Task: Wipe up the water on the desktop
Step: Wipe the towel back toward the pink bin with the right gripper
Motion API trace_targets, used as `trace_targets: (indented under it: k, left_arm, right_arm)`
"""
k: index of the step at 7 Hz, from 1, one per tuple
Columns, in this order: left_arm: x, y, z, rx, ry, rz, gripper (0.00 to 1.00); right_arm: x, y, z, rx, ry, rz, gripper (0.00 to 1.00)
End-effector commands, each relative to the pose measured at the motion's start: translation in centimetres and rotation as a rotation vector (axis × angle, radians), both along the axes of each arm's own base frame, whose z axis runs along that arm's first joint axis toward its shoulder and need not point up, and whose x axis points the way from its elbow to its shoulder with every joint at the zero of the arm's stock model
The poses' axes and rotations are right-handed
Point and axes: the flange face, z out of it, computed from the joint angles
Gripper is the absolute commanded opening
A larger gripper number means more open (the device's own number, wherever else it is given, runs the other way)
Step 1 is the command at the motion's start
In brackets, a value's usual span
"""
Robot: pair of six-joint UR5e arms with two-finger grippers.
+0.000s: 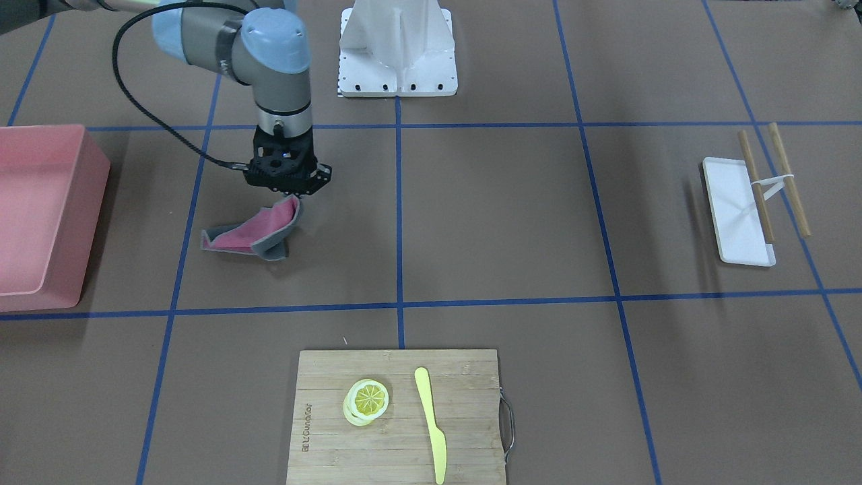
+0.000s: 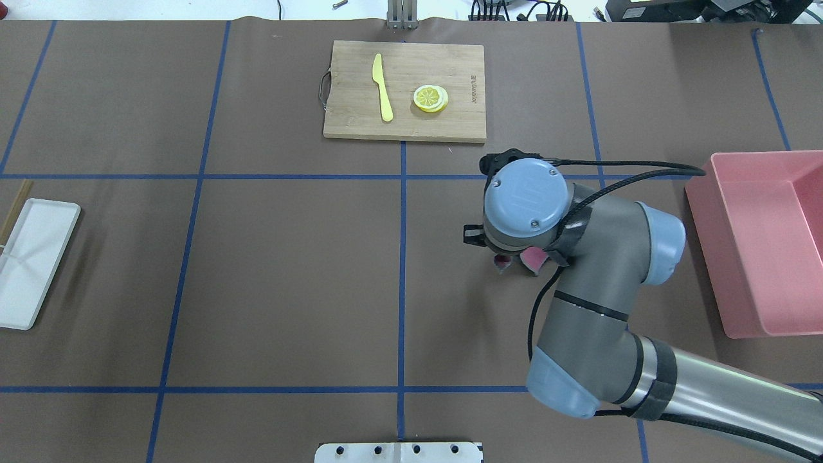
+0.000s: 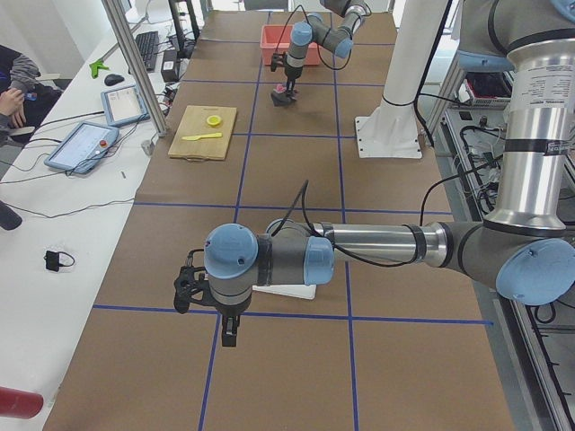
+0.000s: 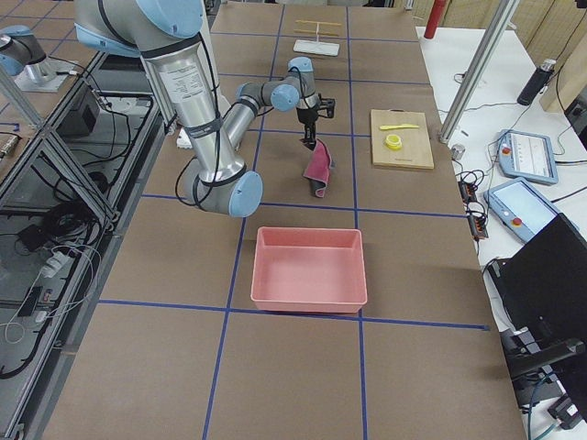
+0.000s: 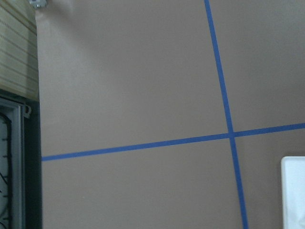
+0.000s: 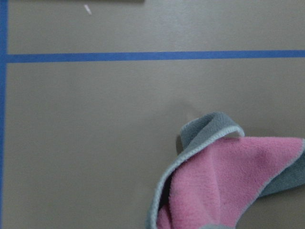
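Pinches top corner of cloth in right gripper, jaws pressed on the fabric. Points straight down over desktop, in the tape square next to pink bin. Drapes cloth from the jaws: pink face and grey back both showing, upper part lifted, lower fold crumpled on the brown surface. Shows in right wrist view as pink fleece with a grey edge curled over, a blue line beyond it.

Well apart from cloth, at the desktop edge opposite the robot: board, with lemon slices and yellow knife lying on it side by side, not touching.

At the desktop's other end: white tray, two wooden sticks along its edge, joined by a white band.

Near the tray, high over the surface: left gripper, seen only from the side. Cannot tell how its jaws stand. Looks down, in left wrist view, on brown surface, a tape crossing and a tray corner.
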Motion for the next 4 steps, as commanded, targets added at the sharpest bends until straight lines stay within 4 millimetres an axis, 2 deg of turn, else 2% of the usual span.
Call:
trace_targets:
  k: [1,2,3,4]
  left_arm:
    - [4.6,0.8,1.3,-0.016,0.005,0.068,0.98]
    - [4.9,1.1,1.0,-0.005,0.004,0.074,0.98]
    - [4.9,1.2,0.9,-0.004,0.004,0.074,0.98]
    - [4.9,1.1,0.8,-0.002,0.004,0.074,0.98]
  right_arm:
    - [-2.7,2.5,-5.5,0.008,-0.078,0.010,0.00]
    - [-3.9,3.9,-8.6,0.003,-0.130,0.010,0.00]
    - [-5.1,4.1,-10.1,-0.007,-0.144,0.043,0.00]
    - [-5.1,4.0,-7.5,-0.013,-0.099,0.040,0.00]
